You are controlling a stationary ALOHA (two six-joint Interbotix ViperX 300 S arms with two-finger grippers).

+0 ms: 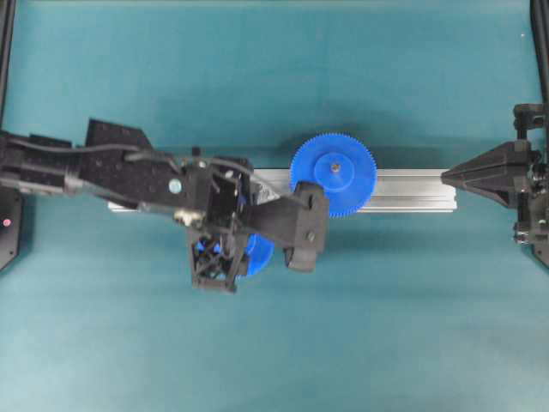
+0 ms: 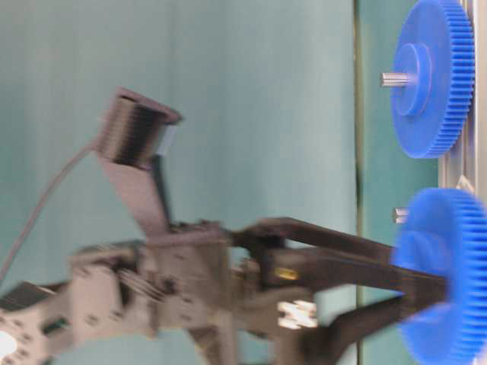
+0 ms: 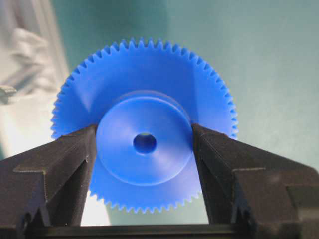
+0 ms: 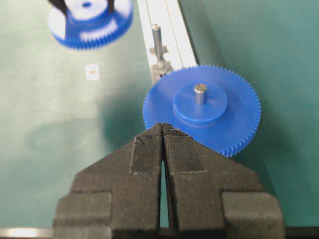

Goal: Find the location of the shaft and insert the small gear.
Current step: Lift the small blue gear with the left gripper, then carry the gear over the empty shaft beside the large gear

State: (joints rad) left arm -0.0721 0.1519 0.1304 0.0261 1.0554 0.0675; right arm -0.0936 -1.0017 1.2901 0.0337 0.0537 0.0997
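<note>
Gripping the small gear (image 3: 144, 144) by its hub, off the table just beside the rail (image 4: 164, 30), the left gripper (image 3: 144, 149) could miss the thin shaft (image 4: 157, 42) if the hole comes down off-centre.

No text, label, brand, number or sign can be read anywhere.
</note>
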